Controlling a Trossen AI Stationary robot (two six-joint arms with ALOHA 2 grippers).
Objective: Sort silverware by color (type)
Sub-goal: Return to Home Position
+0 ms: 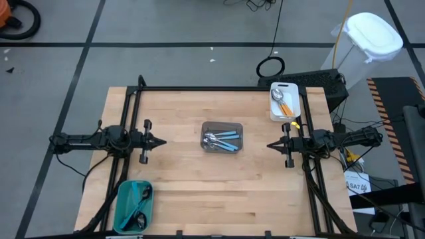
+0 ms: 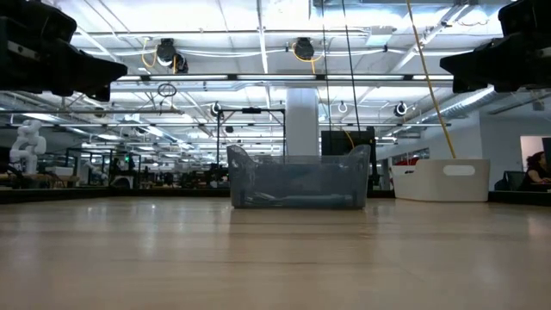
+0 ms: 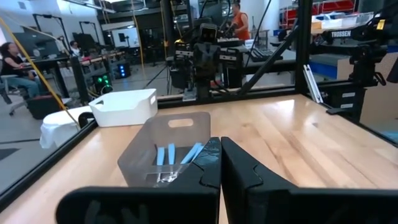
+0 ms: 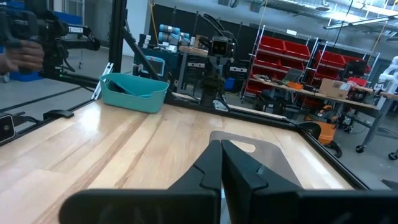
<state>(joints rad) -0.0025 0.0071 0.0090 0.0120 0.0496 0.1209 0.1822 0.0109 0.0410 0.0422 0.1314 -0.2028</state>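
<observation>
Wooden table (image 1: 186, 186) in a big workshop holds a grey bin (image 1: 240, 137), teal bin (image 1: 120, 206), white bin (image 1: 296, 103); left gripper (image 1: 163, 141) and right gripper (image 1: 269, 145) closed, empty.

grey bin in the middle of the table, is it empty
No, the grey bin holds several spoons with light-blue handles.
</observation>
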